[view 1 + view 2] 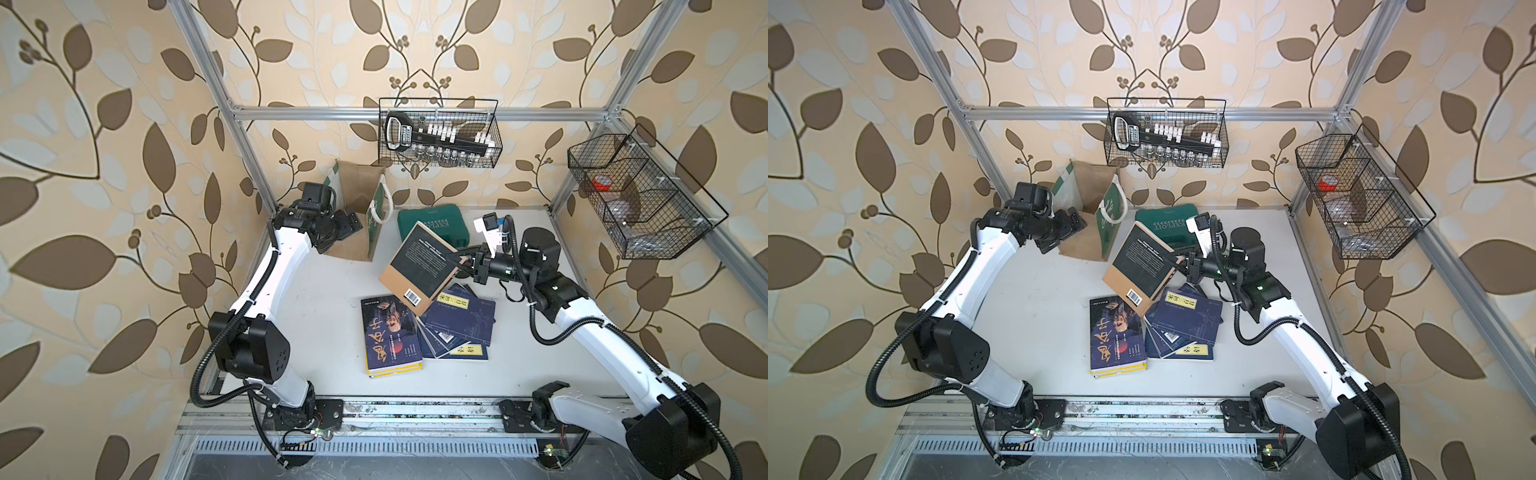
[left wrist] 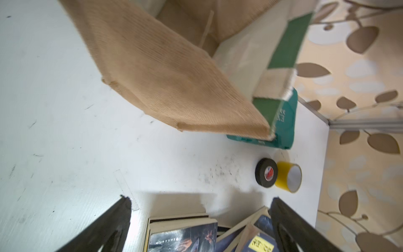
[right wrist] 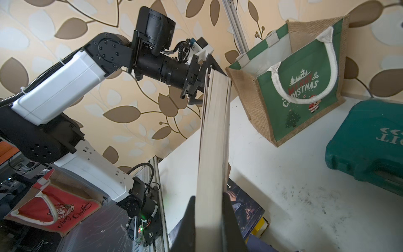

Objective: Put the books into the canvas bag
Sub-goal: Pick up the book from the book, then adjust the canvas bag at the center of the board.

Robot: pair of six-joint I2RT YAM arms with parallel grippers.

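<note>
right gripper (image 1: 458, 261) clamps the tan-and-black paperback book (image 1: 417, 270) mid-frame; left gripper (image 1: 352, 223) gapes wide beside the tan burlap bag (image 1: 357, 183), upper centre-left.

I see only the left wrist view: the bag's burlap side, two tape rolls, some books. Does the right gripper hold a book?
Observer: Yes, the right gripper is shut on the tan-and-black book, tilted over the other books.
Operator: Does a handle block the bag's mouth?
Observer: The one handle I see hangs down outside the bag, over its green panel.
Operator: Where is my left gripper against the bag?
Observer: In both top views the left gripper, open, is at the bag's burlap side, away from the green case.
</note>
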